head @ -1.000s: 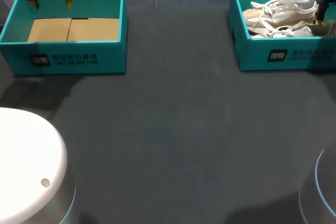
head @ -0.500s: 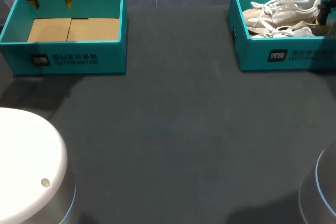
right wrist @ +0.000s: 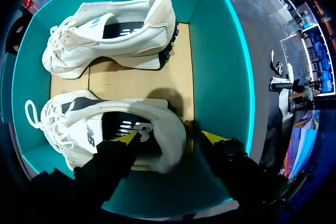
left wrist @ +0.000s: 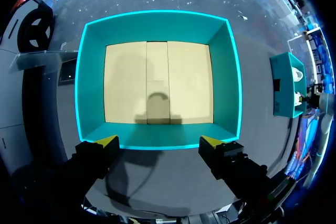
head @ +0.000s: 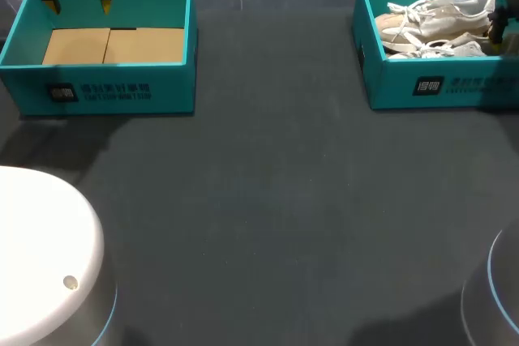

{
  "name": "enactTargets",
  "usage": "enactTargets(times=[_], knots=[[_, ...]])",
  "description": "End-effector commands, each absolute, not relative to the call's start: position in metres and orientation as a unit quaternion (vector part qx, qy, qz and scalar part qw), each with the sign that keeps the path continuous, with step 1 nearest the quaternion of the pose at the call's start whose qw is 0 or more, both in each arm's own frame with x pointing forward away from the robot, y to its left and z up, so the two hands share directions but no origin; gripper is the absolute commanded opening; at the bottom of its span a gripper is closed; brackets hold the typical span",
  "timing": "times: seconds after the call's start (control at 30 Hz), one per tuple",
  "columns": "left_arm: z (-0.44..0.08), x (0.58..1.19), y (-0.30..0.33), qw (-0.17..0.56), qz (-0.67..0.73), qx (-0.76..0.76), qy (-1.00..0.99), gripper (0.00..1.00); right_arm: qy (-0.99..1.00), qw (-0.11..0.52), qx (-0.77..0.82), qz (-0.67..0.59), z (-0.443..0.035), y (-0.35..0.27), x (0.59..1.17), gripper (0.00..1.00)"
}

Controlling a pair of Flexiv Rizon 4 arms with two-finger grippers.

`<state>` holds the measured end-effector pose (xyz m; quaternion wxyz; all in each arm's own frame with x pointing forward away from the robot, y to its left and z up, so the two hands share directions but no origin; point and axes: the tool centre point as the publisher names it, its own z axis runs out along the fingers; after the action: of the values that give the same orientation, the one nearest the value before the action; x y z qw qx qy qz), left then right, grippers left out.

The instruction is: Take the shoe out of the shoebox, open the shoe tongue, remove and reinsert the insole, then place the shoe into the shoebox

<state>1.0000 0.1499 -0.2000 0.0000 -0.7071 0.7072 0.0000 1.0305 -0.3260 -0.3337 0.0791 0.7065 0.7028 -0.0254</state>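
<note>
The right end effector is spread wide over the right shoebox, its yellow-tipped fingers pointing down into the box. The right arm comes in from the counter's far right edge, and in the head view only a dark sliver of its end effector shows at the box's right side. In the right wrist view the fingers straddle the heel of the shoe. One fingertip sits over the shoe's dark opening, just inside the collar. The other stands outside the heel, with a gap of brown box floor between them. It holds nothing.

That white shoe lies on its side, laces away from the end effector and heel toward the box's right wall. A second shoe, also white, lies beyond it by the opposite wall, apart from the first.

The left end effector hangs above the near side of the left shoebox, at the counter's far left. Its fingers are wide apart and grip nothing. From the left wrist view it looks straight down, with both tips over one teal wall. The left shoebox holds only a cardboard liner. The two boxes stand well apart.
</note>
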Motion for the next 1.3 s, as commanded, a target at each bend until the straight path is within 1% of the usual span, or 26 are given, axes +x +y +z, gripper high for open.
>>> enactTargets(times=[0.03, 0.07, 0.37, 0.53, 0.7, 0.73, 0.77, 0.8, 0.9, 0.97, 1.0, 1.3], knots=[[-0.200, 1.000, 0.150, 0.000, 0.000, -0.707, 0.707, 1.00, 0.703, 0.075, 0.707, -0.029, -0.341, -0.328, 1.035, 0.73], [-0.200, 1.000, 0.150, 0.000, 0.000, -0.707, 0.707, 1.00, 0.703, 0.075, 0.707, -0.029, -0.343, -0.328, 1.035, 0.75], [-0.200, 1.000, 0.150, 0.000, 0.000, -0.707, 0.707, 1.00, 0.703, 0.067, 0.707, -0.032, -0.353, -0.334, 1.036, 0.75], [-0.200, 1.000, 0.150, 0.000, 0.000, -0.707, 0.707, 1.00, 0.704, 0.065, 0.707, -0.036, -0.356, -0.338, 1.037, 0.78], [-0.200, 1.000, 0.150, 0.000, 0.000, -0.707, 0.707, 1.00, 0.705, 0.063, 0.705, -0.038, -0.360, -0.340, 1.038, 0.76], [-0.200, 1.000, 0.150, 0.000, 0.000, -0.707, 0.707, 1.00, 0.705, 0.061, 0.705, -0.037, -0.360, -0.341, 1.038, 0.72], [-0.200, 1.000, 0.150, 0.000, 0.000, -0.707, 0.707, 1.00, 0.705, 0.061, 0.705, -0.037, -0.361, -0.342, 1.038, 0.63], [-0.200, 1.000, 0.150, 0.000, 0.000, -0.707, 0.707, 1.00, 0.705, 0.058, 0.706, -0.036, -0.361, -0.342, 1.038, 0.51], [-0.200, 1.000, 0.150, 0.000, 0.000, -0.707, 0.707, 1.00, 0.705, 0.057, 0.706, -0.034, -0.361, -0.342, 1.036, 0.31], [-0.200, 1.000, 0.150, 0.000, 0.000, -0.707, 0.707, 1.00, 0.705, 0.056, 0.706, -0.033, -0.361, -0.342, 1.035, 0.12], [-0.200, 1.000, 0.150, 0.000, 0.000, -0.707, 0.707, 1.00, 0.705, 0.056, 0.706, -0.033, -0.361, -0.342, 1.034, 0.00], [-0.200, 1.000, 0.150, 0.000, 0.000, -0.707, 0.707, 1.00, 0.700, 0.061, 0.711, -0.030, -0.353, -0.344, 1.032, 0.00]])
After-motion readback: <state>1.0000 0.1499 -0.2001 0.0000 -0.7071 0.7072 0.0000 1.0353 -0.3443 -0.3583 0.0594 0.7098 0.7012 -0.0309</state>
